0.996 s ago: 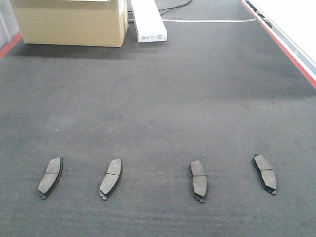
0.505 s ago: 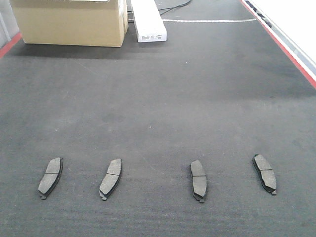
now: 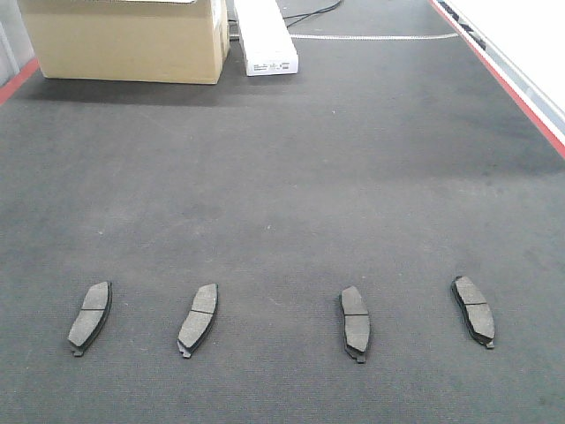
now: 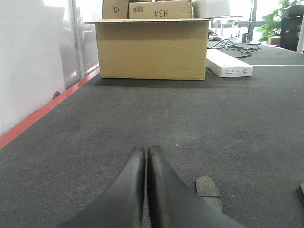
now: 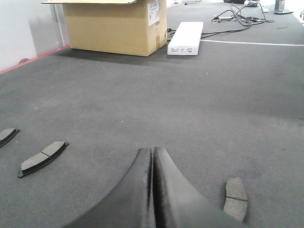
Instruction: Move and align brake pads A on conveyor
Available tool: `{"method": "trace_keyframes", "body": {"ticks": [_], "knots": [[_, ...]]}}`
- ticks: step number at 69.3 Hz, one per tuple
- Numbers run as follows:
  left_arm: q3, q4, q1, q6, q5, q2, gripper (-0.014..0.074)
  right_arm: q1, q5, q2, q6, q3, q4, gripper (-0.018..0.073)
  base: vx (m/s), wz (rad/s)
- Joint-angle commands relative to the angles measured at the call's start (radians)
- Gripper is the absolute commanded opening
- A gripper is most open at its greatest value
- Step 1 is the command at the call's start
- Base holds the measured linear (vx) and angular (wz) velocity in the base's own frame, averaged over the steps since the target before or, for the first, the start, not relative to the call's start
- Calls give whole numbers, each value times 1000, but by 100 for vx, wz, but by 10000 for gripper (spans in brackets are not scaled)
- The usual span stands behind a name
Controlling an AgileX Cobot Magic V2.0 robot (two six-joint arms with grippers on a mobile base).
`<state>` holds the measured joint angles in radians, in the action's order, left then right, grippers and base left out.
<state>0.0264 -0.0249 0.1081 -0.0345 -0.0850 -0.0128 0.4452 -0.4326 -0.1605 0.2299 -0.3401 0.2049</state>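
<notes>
Four flat grey crescent pads (image 3: 91, 316) lie along our felt-like belt's (image 3: 291, 185) near edge; our left gripper (image 4: 146, 153) and right gripper (image 5: 152, 154) are closed, empty.

Right gripper (image 5: 152, 154) closed above conveyor (image 5: 190, 109), brake pads (image 5: 42, 157) beside, cardboard box (image 5: 114, 26) beyond

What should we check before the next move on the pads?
1. All four pads on the belt: ok, at.
2. Pads aligned: not ok, tilts differ and gaps are uneven.
3. Left gripper empty: ok, shut on nothing.
4. Right gripper empty: ok, shut on nothing.
5. Jaws open for a grasp: not ok.
6. Box and white carton far from the pads: ok.
</notes>
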Motion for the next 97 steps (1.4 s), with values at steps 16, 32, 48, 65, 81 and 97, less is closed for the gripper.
{"method": "trace_keyframes", "body": {"ticks": [16,32,48,65,81,97], "knots": [[17,-11,-1,0,67,-5,-6,-4,75,-10,-6,-27,12,-11,0,0],[17,-11,-1,0,67,-5,-6,-4,75,-10,-6,-27,12,-11,0,0],[17,-11,-1,0,67,-5,-6,-62,104,-10,-12,-26,45,-11,0,0],[17,-11,-1,0,67,-5,-6,-373,127,-10,-12,-22,-45,-11,0,0],[17,-11,-1,0,67,-5,-6,-504,360,71,-37,192,-17,-11,0,0],[17,-11,-1,0,67,-5,-6,-504,475,169,-80,370,-34,-11,0,0]]}}
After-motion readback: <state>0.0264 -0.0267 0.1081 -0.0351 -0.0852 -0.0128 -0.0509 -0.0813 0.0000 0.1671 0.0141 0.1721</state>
